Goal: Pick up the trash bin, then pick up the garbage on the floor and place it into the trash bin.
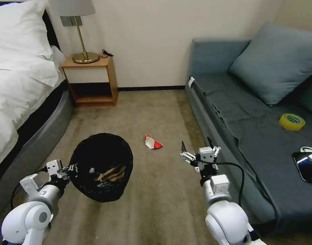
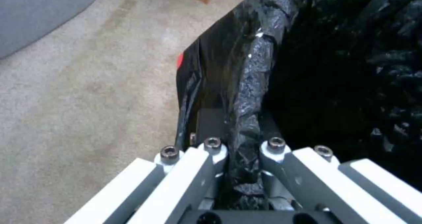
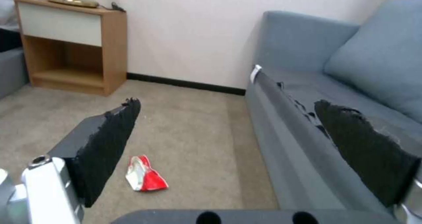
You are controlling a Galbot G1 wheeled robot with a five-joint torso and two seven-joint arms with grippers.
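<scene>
The black mesh trash bin [image 1: 101, 166] with its black liner hangs tilted above the carpet at the lower left, and my left gripper [image 1: 71, 169] is shut on its rim. In the left wrist view the liner rim [image 2: 246, 118] is pinched between the fingers. Inside the bin lie brown and yellow pieces [image 1: 111, 174]. A red-and-white crumpled wrapper [image 1: 153, 142] [image 3: 145, 177] lies on the carpet between the bin and the sofa. My right gripper [image 1: 196, 147] hovers open beside the sofa's front edge, to the right of and nearer than the wrapper, with nothing between its black pads [image 3: 110, 144].
A grey sofa [image 1: 258, 143] runs along the right, holding a yellow tape roll [image 1: 292, 121] and a black phone [image 1: 307, 166]. A bed [image 1: 23, 102] fills the left. A wooden nightstand [image 1: 91, 81] with a lamp stands against the far wall. Carpet lies open around the wrapper.
</scene>
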